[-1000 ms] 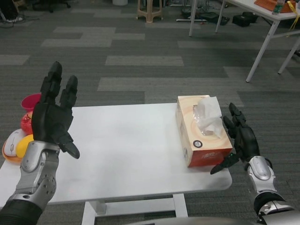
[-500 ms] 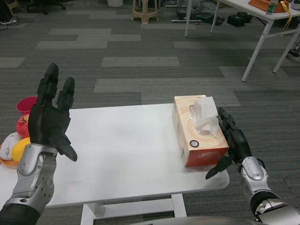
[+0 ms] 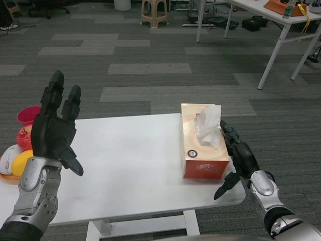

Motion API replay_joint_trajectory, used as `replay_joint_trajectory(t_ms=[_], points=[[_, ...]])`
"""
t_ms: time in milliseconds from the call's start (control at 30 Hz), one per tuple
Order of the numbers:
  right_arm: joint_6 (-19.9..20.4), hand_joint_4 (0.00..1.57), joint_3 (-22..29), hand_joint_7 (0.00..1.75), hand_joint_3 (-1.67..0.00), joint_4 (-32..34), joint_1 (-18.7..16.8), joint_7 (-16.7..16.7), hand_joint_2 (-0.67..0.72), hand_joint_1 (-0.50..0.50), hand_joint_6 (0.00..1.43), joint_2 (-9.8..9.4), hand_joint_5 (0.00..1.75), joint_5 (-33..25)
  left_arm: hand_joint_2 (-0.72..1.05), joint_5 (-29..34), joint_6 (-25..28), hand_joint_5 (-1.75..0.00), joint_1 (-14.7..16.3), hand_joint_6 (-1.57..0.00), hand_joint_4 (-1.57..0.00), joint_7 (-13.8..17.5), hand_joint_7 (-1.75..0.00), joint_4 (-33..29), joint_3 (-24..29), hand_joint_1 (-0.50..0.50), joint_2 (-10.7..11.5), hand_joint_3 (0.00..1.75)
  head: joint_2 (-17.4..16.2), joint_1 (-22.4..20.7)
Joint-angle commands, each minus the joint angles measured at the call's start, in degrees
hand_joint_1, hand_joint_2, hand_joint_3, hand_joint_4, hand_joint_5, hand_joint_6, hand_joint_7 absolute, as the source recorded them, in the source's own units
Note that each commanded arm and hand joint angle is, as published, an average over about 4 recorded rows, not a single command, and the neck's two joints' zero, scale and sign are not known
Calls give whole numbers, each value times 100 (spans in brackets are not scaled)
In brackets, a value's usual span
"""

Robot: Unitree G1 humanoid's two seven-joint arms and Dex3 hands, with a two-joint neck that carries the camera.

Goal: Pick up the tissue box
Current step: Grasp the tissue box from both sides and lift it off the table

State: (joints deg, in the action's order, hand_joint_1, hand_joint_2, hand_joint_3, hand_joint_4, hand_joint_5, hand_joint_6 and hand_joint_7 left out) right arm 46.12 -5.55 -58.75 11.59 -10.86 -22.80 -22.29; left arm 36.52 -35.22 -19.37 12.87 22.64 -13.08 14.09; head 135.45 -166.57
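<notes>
We see the tissue box (image 3: 202, 146) lying near the right edge of the white table (image 3: 130, 170). Our right hand (image 3: 239, 159) lies spread against its right side, holding nothing; our left hand (image 3: 55, 131) hovers raised, fingers apart, empty.

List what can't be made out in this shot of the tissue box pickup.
- Head view: whether the right hand touches the tissue box; the box hides its far side and the contact line.
- Head view: the red and pink items and the yellow one at the table's left end; the left hand and picture edge cut them off.
</notes>
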Motion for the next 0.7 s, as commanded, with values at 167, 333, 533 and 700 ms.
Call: replay_joint_trajectory(t_ms=[167,333,533,700], points=[[-50,14,-434,7,-8,65,283,71,34,-42,0,109,0,-4,-55,-40,-64,-10,113,0,0,-13,0,-44,-2,50,6,0,32,-129],[-50,14,-707,7,-8,61,428,128,34,-43,0,162,0,-4,-55,-40,-72,-10,140,0,0,-13,0,-49,-15,50,6,0,26,-213],[-50,14,-1063,7,-8,-49,617,233,38,-42,0,232,0,-4,-55,-40,-72,-10,140,0,0,-13,0,-49,-37,50,6,4,21,-290],[-57,17,-1427,7,-8,-115,766,295,34,-42,0,268,0,-4,-55,-40,-72,-10,151,0,0,-13,0,-49,-44,50,6,0,12,-332]])
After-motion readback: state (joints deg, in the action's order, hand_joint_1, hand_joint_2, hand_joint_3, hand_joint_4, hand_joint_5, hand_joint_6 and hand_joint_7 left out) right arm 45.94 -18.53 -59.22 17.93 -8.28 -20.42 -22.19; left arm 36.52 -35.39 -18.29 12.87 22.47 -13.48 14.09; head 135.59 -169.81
